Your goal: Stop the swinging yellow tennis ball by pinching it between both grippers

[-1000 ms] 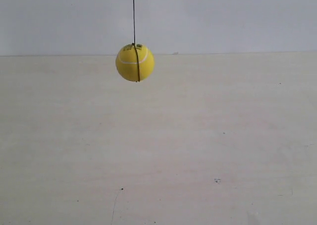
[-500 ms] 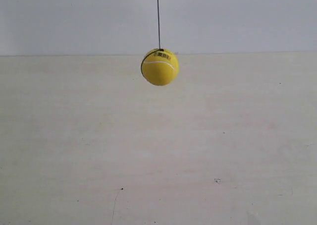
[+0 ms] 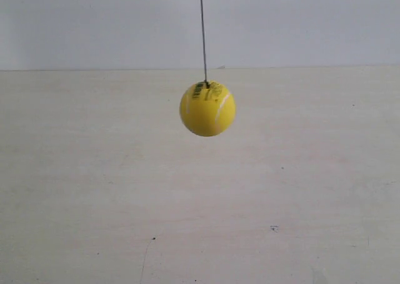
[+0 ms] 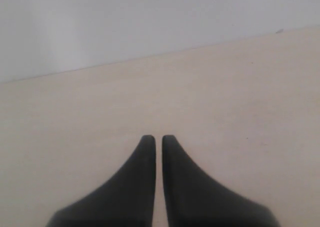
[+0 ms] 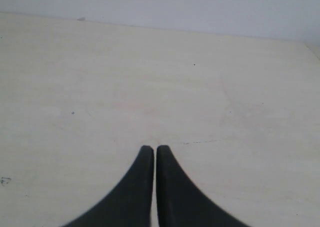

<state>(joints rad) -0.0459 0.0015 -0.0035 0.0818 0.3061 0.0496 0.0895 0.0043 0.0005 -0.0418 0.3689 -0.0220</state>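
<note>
The yellow tennis ball [image 3: 207,107] hangs in the air on a thin dark string [image 3: 202,30], over the pale table in the exterior view. White seams and small dark print show near its top. Neither arm appears in the exterior view. In the left wrist view my left gripper [image 4: 155,137] is shut, its black tapered fingers nearly touching, with only bare table beyond it. My right gripper [image 5: 151,148] in the right wrist view is likewise shut with nothing in it. The ball shows in neither wrist view.
A pale wooden table [image 3: 281,190] with small dark specks fills the lower part of every view. A plain white wall [image 3: 300,21] stands behind it.
The ball has swung from the exterior view's left to the right, and now looks lower and larger.
</note>
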